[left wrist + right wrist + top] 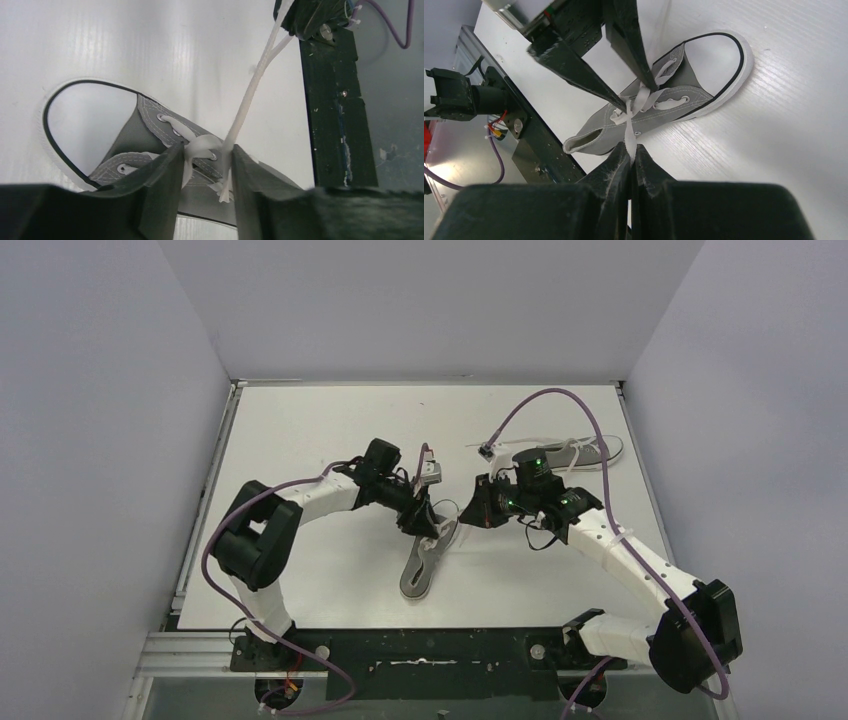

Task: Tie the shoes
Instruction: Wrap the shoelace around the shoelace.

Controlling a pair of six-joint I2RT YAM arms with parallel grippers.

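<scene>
Pale grey walls (100, 390) box in a white table (300, 440) whose surface shows a fine ribbed grain in the right wrist view.

Just toward 6 o'clock from the table's centre lies the near shoe (422, 570). It is a low grey canvas sneaker with stitched eyelet rows, a white rubber sole edge and a thin black line around the rounded toe cap. Its heel opening faces 7 o'clock and its toe points to 1 o'clock. Flat white laces (628, 127) cross over its tongue, and strands rise from them, pulled taut and straight.

The left gripper (206, 150) hangs over the eyelets. Its dark wedge-shaped fingers are partly parted and straddle a lace loop and the taut strand, with a narrow gap showing between them. The right gripper (630, 150), just at 3 o'clock of it, has its fingers pressed together on the laces.

The second shoe (590, 452) lies well apart at 2 o'clock by the table's right edge, partly behind the right arm.

A purple cable (560, 400) arcs above it. A scuffed black rail (450, 650) runs along the 6 o'clock edge.
</scene>
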